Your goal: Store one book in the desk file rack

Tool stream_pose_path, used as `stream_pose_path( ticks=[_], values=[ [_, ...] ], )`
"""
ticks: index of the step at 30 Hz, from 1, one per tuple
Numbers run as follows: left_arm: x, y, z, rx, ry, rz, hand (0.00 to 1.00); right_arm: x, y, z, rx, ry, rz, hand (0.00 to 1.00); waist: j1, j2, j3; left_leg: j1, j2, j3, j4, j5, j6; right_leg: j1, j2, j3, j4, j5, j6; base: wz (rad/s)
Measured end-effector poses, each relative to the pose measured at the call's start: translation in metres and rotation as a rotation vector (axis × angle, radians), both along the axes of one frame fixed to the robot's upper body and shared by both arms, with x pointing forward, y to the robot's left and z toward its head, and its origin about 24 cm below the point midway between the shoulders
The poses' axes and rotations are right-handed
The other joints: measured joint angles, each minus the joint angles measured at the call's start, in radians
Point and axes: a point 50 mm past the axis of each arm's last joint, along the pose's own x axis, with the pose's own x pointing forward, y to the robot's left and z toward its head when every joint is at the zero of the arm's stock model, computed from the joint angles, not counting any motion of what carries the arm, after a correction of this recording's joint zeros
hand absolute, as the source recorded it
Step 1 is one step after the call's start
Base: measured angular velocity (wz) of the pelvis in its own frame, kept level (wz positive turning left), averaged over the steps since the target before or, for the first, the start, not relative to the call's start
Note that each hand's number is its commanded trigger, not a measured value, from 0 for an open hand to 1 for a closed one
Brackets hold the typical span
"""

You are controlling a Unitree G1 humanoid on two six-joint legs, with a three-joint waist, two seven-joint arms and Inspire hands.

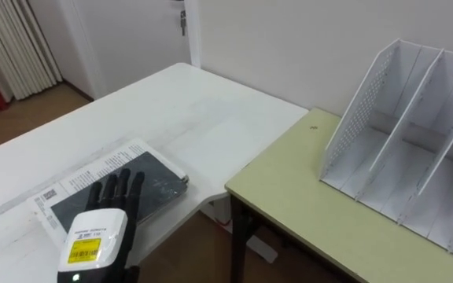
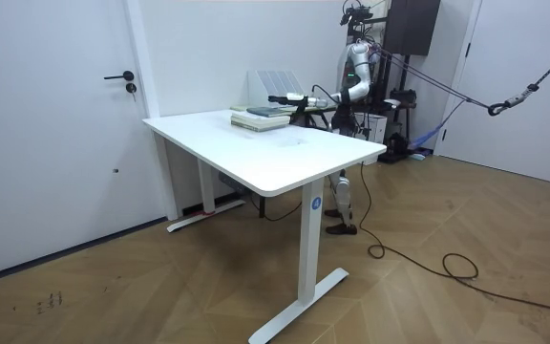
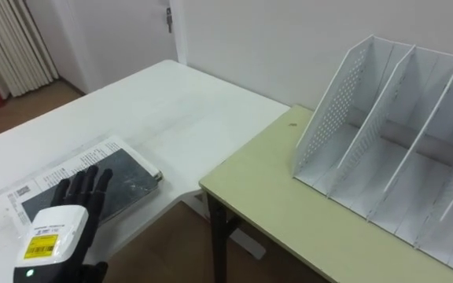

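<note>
A dark-covered book [image 1: 149, 185] lies flat on a white printed one near the corner of the white table [image 1: 179, 102]. My left hand [image 1: 107, 211] hovers over the near end of the dark cover with its fingers straight and spread. The white file rack [image 1: 403, 134] stands with its slots bare on the pale green desk [image 1: 289, 189] to the right. In the room view I stand at the far side of the table, my left hand [image 2: 282, 98] stretched out over the book stack [image 2: 260, 118].
The white table meets the green desk. Behind the table are a white wall and a door with a handle [image 1: 182, 23]. A curtain [image 1: 10, 39] hangs at the far left.
</note>
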Motion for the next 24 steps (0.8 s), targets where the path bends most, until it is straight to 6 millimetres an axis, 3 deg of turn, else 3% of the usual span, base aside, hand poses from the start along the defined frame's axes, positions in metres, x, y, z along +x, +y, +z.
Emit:
stream_pose_path(
  ticks=[7,12,21,22,23,24],
  values=[
    [-0.006,0.004,-0.018,0.013,0.114,0.033,0.00,0.001,-0.002,0.001,-0.006,0.000,0.006,0.00,0.000,0.001,-0.0009,-0.004,0.000,0.000,-0.002,0.000,0.000,-0.008,0.001,0.004,0.001,0.000,0.000,0.00],
    [-0.007,0.005,-0.020,0.019,0.137,0.044,0.00,0.001,-0.006,0.002,-0.016,0.003,0.003,0.00,0.000,0.007,-0.0095,0.000,0.000,0.001,-0.005,0.000,0.000,-0.006,0.001,0.007,0.001,0.000,0.000,0.00],
    [-0.007,0.007,-0.023,0.023,0.163,0.063,0.00,0.003,-0.011,0.003,-0.030,0.017,-0.002,0.00,0.000,0.001,-0.0093,0.012,0.001,0.000,-0.005,0.000,0.000,0.001,0.001,0.013,0.001,0.000,0.000,-0.01],
    [-0.007,0.008,-0.023,0.024,0.164,0.065,0.36,0.002,-0.011,0.003,-0.031,0.020,-0.003,0.00,0.000,-0.001,-0.0093,0.012,0.001,0.000,-0.005,0.000,0.000,0.001,0.001,0.015,0.001,0.000,0.000,0.00],
    [-0.007,0.008,-0.023,0.024,0.164,0.066,0.59,0.002,-0.011,0.003,-0.031,0.020,-0.004,0.00,0.000,-0.002,-0.0093,0.012,0.001,0.001,-0.005,0.000,0.000,0.000,0.001,0.015,0.001,0.000,0.000,0.00],
    [-0.007,0.008,-0.023,0.025,0.164,0.066,1.00,0.002,-0.011,0.003,-0.031,0.021,-0.008,0.00,0.000,-0.003,-0.0089,0.012,0.001,0.001,-0.004,0.000,0.000,0.000,0.001,0.016,0.001,0.000,0.000,0.00]
  ],
)
